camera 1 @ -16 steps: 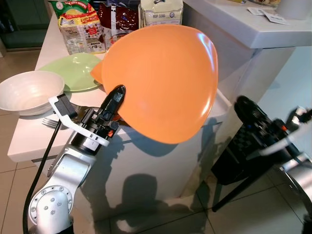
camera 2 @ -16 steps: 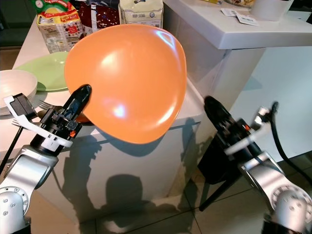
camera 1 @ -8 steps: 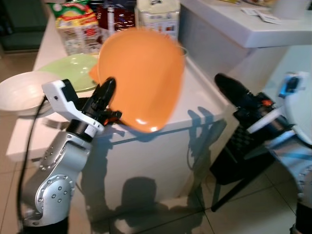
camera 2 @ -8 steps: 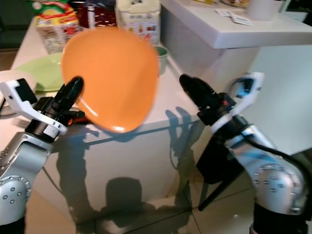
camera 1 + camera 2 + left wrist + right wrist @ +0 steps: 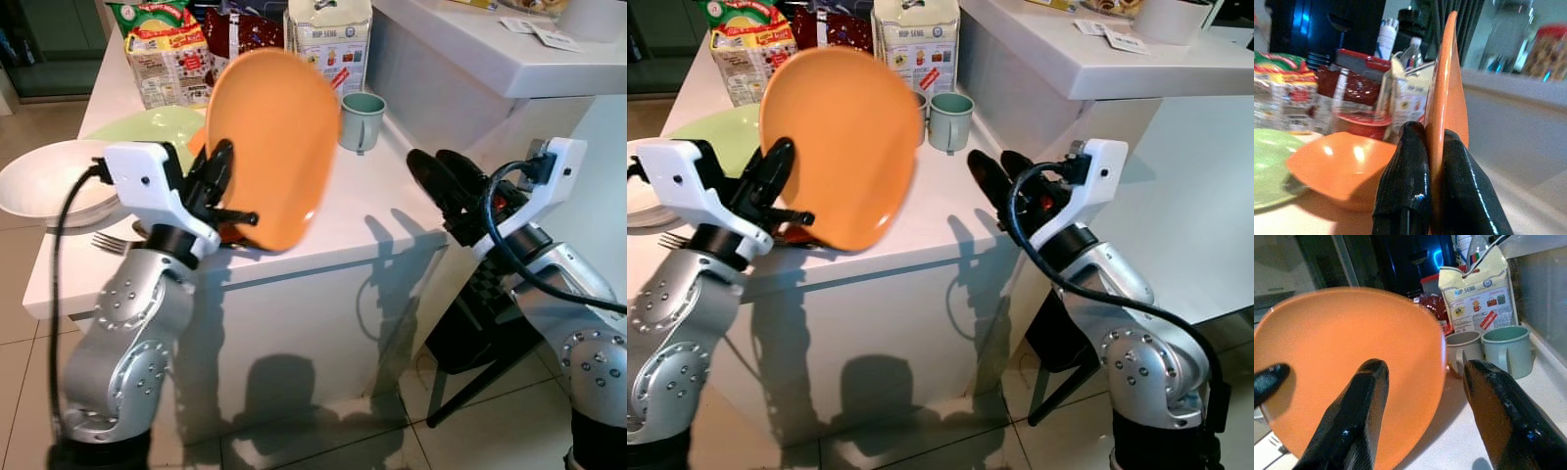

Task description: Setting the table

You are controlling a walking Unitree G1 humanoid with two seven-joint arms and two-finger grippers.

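White and low, the table [image 5: 392,211] was seen standing on a pale tiled floor [image 5: 323,441], beside a taller white counter [image 5: 1087,78] on which small cards lay. An orange plate [image 5: 269,142] was held nearly upright on its edge above the table's front part, its rim clamped between the fingers [image 5: 1405,186] of the left gripper [image 5: 220,181]. Behind it an orange bowl [image 5: 1337,166], a green plate [image 5: 137,132], a white bowl [image 5: 44,181] and a fork [image 5: 113,243] were laid out on the table. Two mugs, one green [image 5: 950,119] and one grey [image 5: 1463,350], were set near a Hup Seng bag, with snack bags [image 5: 167,54] at the far edge. The right gripper [image 5: 999,181] was held just off the table's right edge, its fingers spread apart and holding nothing, pointed toward the orange plate.
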